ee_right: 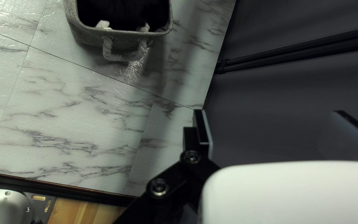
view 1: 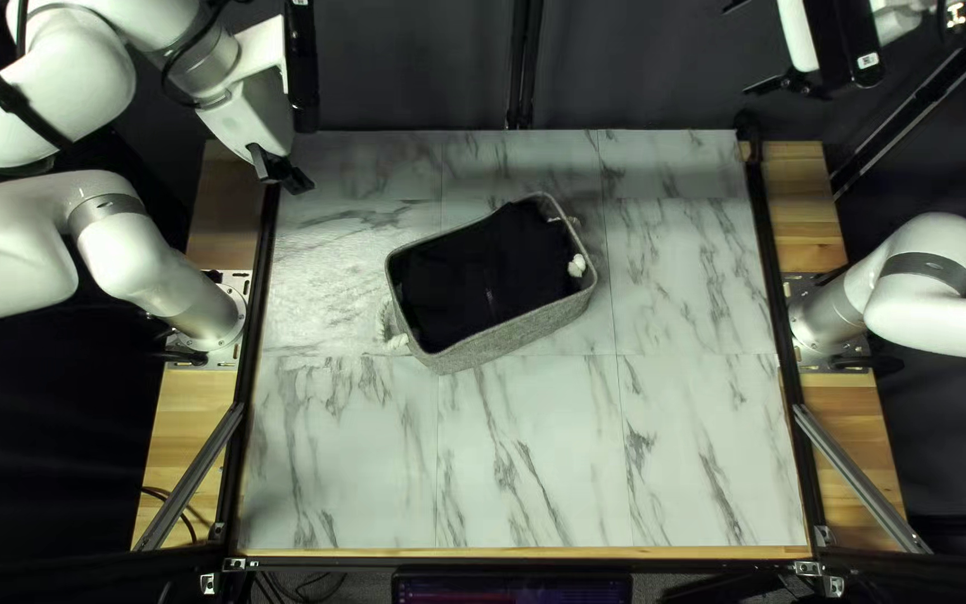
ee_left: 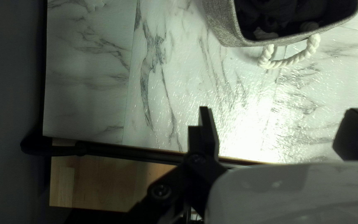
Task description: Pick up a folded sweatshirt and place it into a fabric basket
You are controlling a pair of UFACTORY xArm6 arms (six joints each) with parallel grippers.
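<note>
On the table (view 1: pixel 528 447), the basket (view 1: pixel 517 333) of cloth (view 1: pixel 472 280) sits nearer the left gripper (ee_left: pixel 280 124) than the right gripper (ee_right: pixel 280 128); both gape.

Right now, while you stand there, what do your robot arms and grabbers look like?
My left arm and right arm are white and rounded, with grey rings. The left arm has black straps and a black cable. My left gripper and right gripper each have two black fingers on black links with round screws.
</note>
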